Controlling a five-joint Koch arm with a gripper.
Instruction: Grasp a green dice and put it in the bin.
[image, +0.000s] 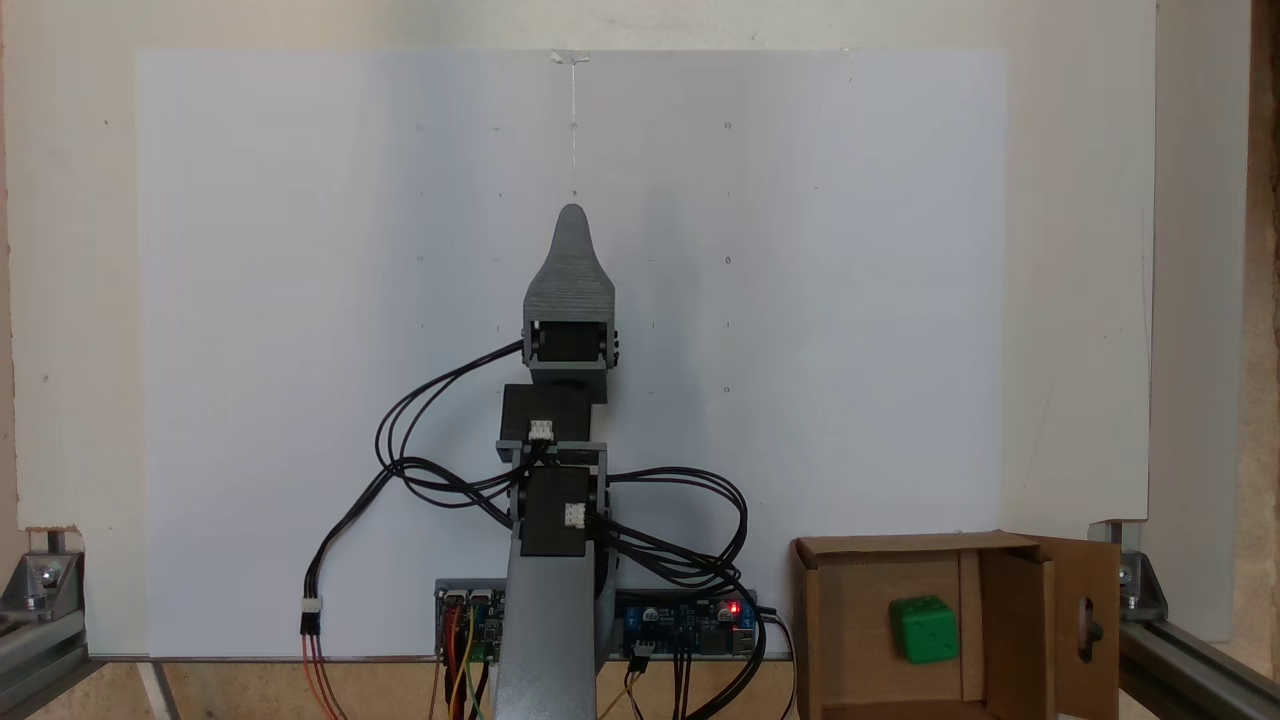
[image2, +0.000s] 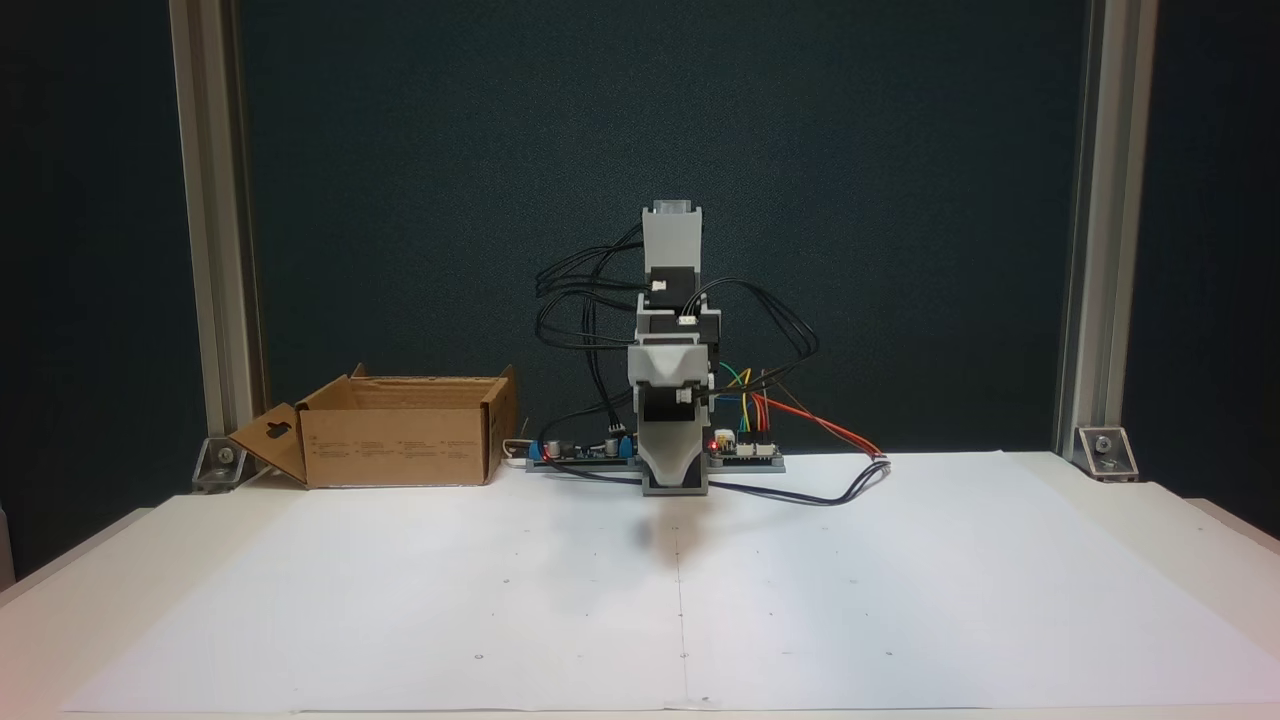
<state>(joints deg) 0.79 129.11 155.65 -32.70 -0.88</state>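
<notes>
The green dice (image: 925, 629) is seen lying on the floor of the cardboard bin (image: 830, 610), so the task is judged done. The arm is folded over its base, pointing out along the white sheet (image: 300, 300). The gripper (image: 572, 215) shows one tip; it is part open.

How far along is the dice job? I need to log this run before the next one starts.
It looks finished. The green dice lies on the floor of the cardboard box. The gripper holds nothing and points out over the white sheet, away from the box. Nothing seems left to do.
</notes>
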